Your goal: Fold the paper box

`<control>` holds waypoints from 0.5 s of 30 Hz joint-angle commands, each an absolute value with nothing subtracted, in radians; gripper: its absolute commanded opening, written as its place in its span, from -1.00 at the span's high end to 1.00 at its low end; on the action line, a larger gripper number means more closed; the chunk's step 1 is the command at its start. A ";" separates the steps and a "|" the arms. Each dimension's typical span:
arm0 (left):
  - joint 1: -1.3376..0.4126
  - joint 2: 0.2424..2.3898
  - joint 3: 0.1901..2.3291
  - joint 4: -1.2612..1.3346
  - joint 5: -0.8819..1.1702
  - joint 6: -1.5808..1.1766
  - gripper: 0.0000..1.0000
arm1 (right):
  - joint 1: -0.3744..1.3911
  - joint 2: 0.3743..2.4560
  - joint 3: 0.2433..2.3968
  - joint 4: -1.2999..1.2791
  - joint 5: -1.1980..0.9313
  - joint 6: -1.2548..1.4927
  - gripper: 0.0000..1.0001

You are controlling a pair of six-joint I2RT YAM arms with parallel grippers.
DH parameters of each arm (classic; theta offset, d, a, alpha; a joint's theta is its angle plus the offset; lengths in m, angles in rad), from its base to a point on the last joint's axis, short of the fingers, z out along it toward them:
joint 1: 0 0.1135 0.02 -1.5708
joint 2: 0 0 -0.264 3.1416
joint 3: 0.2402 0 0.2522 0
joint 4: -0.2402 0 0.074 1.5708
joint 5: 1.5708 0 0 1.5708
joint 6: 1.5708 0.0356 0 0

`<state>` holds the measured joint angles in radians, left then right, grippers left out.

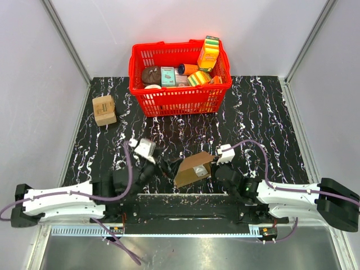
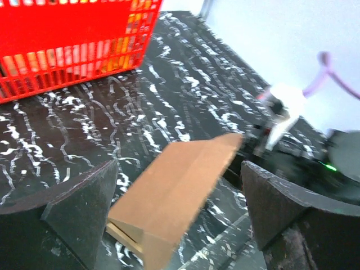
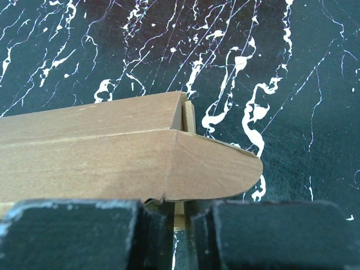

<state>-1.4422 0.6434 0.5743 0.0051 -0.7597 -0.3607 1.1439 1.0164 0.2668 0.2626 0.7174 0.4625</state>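
Right gripper [image 3: 179, 225] is pinching a thin edge flap of the paper box [image 3: 107, 152], jaws nearly together, apparently steadying it. Left gripper [image 2: 180, 205] is facing the opposite end, jaws wide apart, likely readying a press. Box is sitting tilted near the table's [image 1: 264, 112] front, between the arms.

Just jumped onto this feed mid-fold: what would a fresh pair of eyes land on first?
The red basket packed with colourful packages, at the back centre of the marbled table. Nearer the arms, the partly folded paper box lies between the two grippers, the right gripper pinching one end while the left gripper stands wide open facing the other end.
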 commanded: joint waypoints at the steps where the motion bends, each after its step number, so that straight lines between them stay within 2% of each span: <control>1: -1.237 0.745 0.565 0.106 -0.531 -0.357 -0.89 | 1.152 1.025 0.281 0.270 0.742 0.480 0.72; 8: -1.111 1.047 0.627 0.173 -0.373 -0.341 -0.89 | 1.154 1.019 0.273 0.279 0.739 0.476 0.69; 13: -1.101 1.135 0.646 0.224 -0.287 -0.333 -0.89 | 1.152 1.012 0.276 0.272 0.729 0.474 0.64; 15: -1.101 1.152 0.646 0.235 -0.267 -0.331 -0.89 | 1.152 1.008 0.279 0.261 0.721 0.472 0.56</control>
